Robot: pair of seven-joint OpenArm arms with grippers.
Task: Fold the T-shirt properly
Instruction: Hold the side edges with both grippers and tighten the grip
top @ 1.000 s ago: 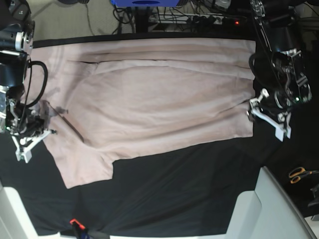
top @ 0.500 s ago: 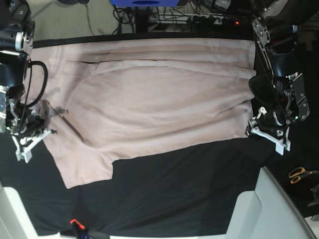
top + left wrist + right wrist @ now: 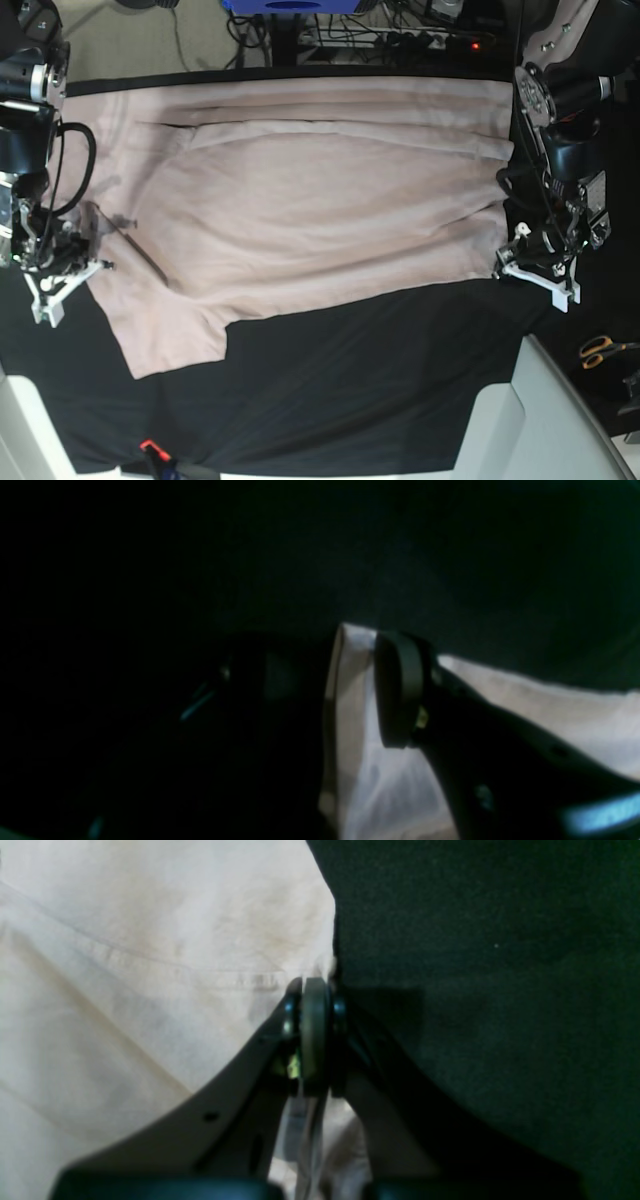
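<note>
T-shirt: the plain pale pink short-sleeved cotton T-shirt [image 3: 310, 200] lies spread flat across the upper half of the black table cloth [image 3: 380, 390], reaching from near the base view's left edge to well short of its right edge.
T-shirt surface: long soft creases run across its upper part; one flap of cloth hangs lower than the rest at the base view's lower left.
Right gripper: the right gripper [image 3: 314, 990], on the base view's left, sits at the shirt's edge, just where pink cloth meets black cloth.
Right fingers: pressed together, pinching the T-shirt's edge just below a stitched seam, as the right wrist view shows; a strip of cloth shows between the arms below the pads.
Left gripper: the left gripper [image 3: 520, 262], on the base view's right, sits low at the shirt's lower corner on that side.
Left fingers: standing apart; in the left wrist view a corner of the pink cloth lies in the gap, with one dark pad [image 3: 397, 690] resting beside it. Whether the other finger touches the cloth I cannot tell, since that side is too dark.
Scissors: orange-handled scissors [image 3: 600, 350] lie well apart, at the base view's right edge.
</note>
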